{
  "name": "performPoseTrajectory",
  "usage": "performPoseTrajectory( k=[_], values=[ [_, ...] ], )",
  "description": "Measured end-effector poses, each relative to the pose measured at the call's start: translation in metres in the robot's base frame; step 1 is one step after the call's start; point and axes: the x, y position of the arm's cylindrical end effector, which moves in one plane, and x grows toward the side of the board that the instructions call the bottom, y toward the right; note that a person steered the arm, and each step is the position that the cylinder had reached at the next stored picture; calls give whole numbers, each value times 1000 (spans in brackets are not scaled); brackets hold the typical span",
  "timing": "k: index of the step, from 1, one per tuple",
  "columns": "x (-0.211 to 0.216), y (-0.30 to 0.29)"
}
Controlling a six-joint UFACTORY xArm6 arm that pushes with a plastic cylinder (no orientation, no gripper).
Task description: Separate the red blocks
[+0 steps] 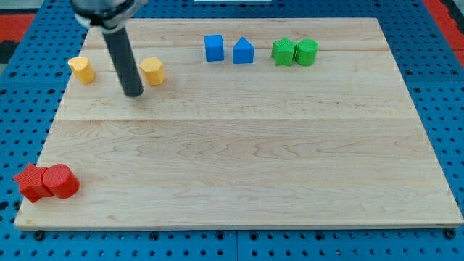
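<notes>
No fingers are fitted, so nothing is held and nothing can be said to be open or closed; only a straight dark rod is seen, coming down from the view's top left. My tip (133,93) is set on the tabletop (246,159) in its upper left part, between two yellow blocks. The yellow block at the view's right of it (152,71) lies just beside the rod, slightly above the tip, with a thin gap that can barely be made out; whether it is touched cannot be told. The other yellow block (82,69) is found farther off, at the view's left, near the tabletop's left edge.

Along the view's top, to the right of the tip, a blue cube-like block (213,48) and a blue block with a peaked top (243,51) are placed close together but apart. Farther right, two green blocks are seen touching: a ridged green block (283,52) and a green cylinder (307,52).

The red blocks are located well apart from the tip, in the tabletop's bottom left corner. A red cylinder (60,181) is pressed against a jagged red block (31,182) at its left, and the latter overhangs the tabletop's left edge slightly.
</notes>
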Motion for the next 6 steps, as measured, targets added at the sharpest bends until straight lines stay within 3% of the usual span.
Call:
performPoseTrajectory(
  k=[1, 2, 3, 4, 5, 6],
  values=[
    [43, -102],
    [63, -133],
    [72, -133],
    [150, -133],
    [178, -133],
    [177, -123]
  ],
)
